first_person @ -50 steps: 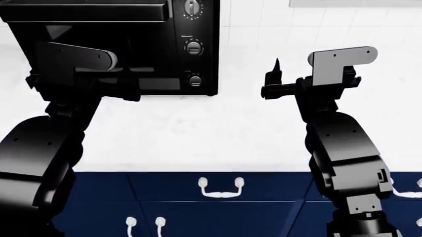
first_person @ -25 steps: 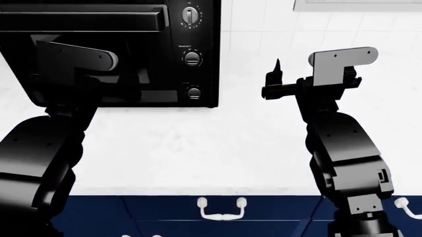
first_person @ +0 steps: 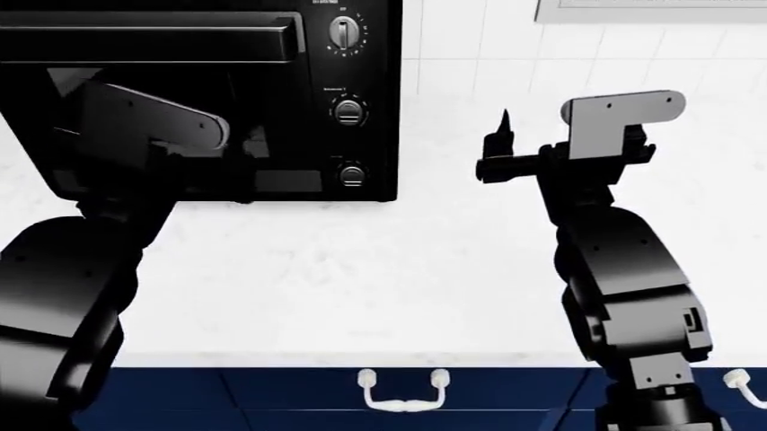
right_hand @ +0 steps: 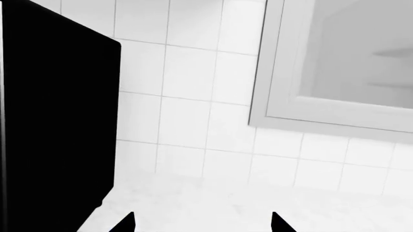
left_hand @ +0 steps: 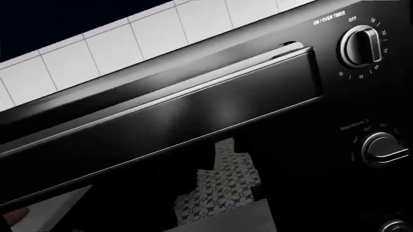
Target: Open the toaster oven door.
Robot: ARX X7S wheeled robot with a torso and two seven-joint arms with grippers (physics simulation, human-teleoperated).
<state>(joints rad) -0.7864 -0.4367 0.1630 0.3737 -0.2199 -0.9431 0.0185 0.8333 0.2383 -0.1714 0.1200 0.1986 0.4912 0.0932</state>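
While the toaster oven [first_person: 240,99] stands at the back left of the white counter [first_person: 359,269], its door [first_person: 156,108] is largely masked by the left arm, whose left end effector is lost against black, so its state cannot be told. Its handle [left_hand: 161,121] fills the left wrist view. Well apart, the right end effector [right_hand: 201,222] is open, only its tips showing.

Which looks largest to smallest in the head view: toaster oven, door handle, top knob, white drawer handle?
1. toaster oven
2. door handle
3. white drawer handle
4. top knob
The drawer handle sits nearer the camera, so its rank over the knob is unsure.
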